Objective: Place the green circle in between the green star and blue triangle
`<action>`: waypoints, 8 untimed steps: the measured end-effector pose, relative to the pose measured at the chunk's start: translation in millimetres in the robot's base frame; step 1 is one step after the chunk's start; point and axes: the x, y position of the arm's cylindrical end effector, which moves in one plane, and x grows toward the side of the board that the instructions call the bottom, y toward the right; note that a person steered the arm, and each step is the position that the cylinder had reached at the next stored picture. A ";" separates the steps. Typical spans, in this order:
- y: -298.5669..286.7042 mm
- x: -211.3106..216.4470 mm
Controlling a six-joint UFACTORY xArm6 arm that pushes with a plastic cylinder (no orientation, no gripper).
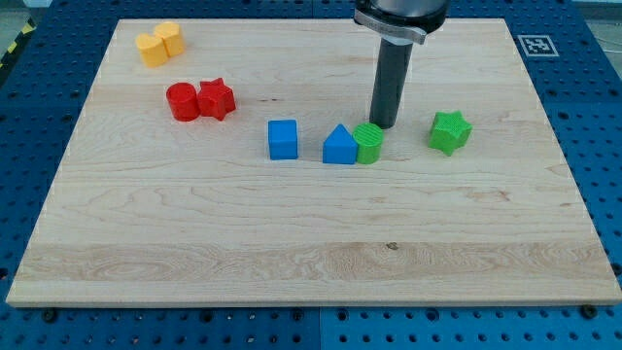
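Observation:
The green circle [369, 143] stands on the wooden board [292, 243] just right of centre, touching the right side of the blue triangle [340, 146]. The green star [450, 132] stands further to the view's right, with a gap between it and the circle. My tip [383, 126] is down on the board just behind the green circle, toward the view's top and slightly to its right, very close to or touching it. The dark rod rises from there to the view's top.
A blue cube [283, 139] stands left of the triangle. A red circle [182, 101] and red star [216, 99] touch each other at the upper left. Two yellow blocks [159, 44] sit near the top left corner. A marker tag [537, 45] lies off the board's top right corner.

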 end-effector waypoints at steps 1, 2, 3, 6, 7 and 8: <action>5.5 13.6; 10.4 40.2; 14.0 70.3; 4.6 105.5; -9.7 96.7; -21.3 83.1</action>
